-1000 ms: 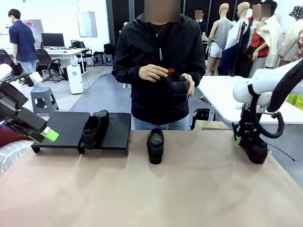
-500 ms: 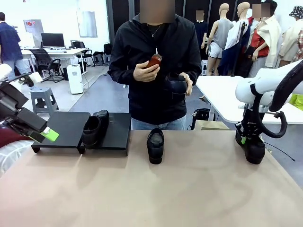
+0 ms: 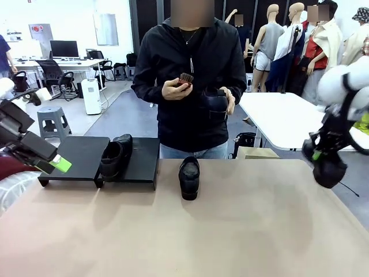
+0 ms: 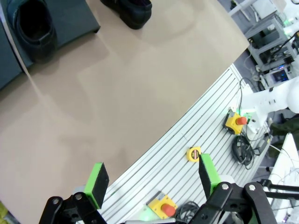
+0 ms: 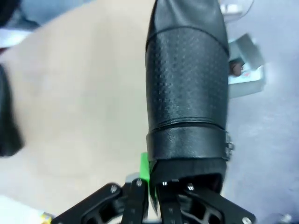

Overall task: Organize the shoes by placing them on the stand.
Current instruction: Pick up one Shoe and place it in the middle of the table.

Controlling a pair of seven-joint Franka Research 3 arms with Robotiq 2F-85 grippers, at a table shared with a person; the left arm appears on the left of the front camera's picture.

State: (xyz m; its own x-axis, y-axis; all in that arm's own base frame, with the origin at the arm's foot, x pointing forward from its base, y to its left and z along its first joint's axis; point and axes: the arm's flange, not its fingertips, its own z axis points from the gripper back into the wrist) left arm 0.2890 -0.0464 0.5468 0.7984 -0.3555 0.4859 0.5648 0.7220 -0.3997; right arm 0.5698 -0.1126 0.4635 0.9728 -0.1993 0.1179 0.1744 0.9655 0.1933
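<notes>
My right end effector (image 3: pixel 318 153) clamps one shoe (image 3: pixel 330 170) off the worktop (image 3: pixel 248 231) edge. Left end effector (image 4: pixel 152 176) gapes empty beside stand (image 3: pixel 78 151) carrying second shoe (image 3: pixel 115 154). Third shoe (image 3: pixel 189 176) between them, room around. Fourth shoe (image 3: pixel 216 107) in person's hand (image 3: pixel 229 105).

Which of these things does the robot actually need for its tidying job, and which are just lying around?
Part of the job:
stand
shoe on the stand
shoe on the tabletop
shoe in the right gripper
shoe in the person's hand

Just about:
brush in the person's other hand
grey stool
yellow button box
</notes>
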